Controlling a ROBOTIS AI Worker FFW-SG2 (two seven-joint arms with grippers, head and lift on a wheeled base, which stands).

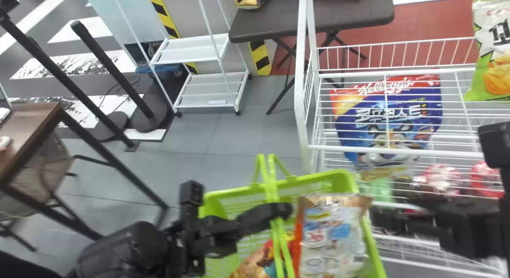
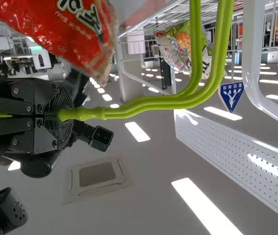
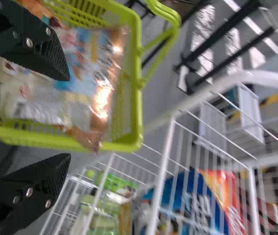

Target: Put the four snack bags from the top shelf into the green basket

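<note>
Left gripper (image 1: 281, 212) stands at the green basket (image 1: 346, 176), shut on its raised handles (image 1: 261, 170). In the left wrist view, the gripper (image 2: 60, 115) pinches the green handles (image 2: 144, 104), with a red bag (image 2: 56, 29) beside them. Inside the basket are a white-and-brown snack bag (image 1: 334, 234) and a red-and-yellow one (image 1: 255, 262). Just right of the basket is my right gripper (image 1: 386, 200). In the right wrist view, that gripper (image 3: 69, 117) is open with nothing gripped, near the basketed bag (image 3: 87, 73). A green-and-white bag (image 1: 494, 51) stands at the rack's upper right.
The white wire rack (image 1: 382, 150) rises along the right, with a blue-and-red bag (image 1: 390, 114) behind its wires and red packs (image 1: 442, 178) lower down. Farther off stand a dark table (image 1: 275, 23), a white cart (image 1: 211, 87) and a wooden table (image 1: 28, 130) at left.
</note>
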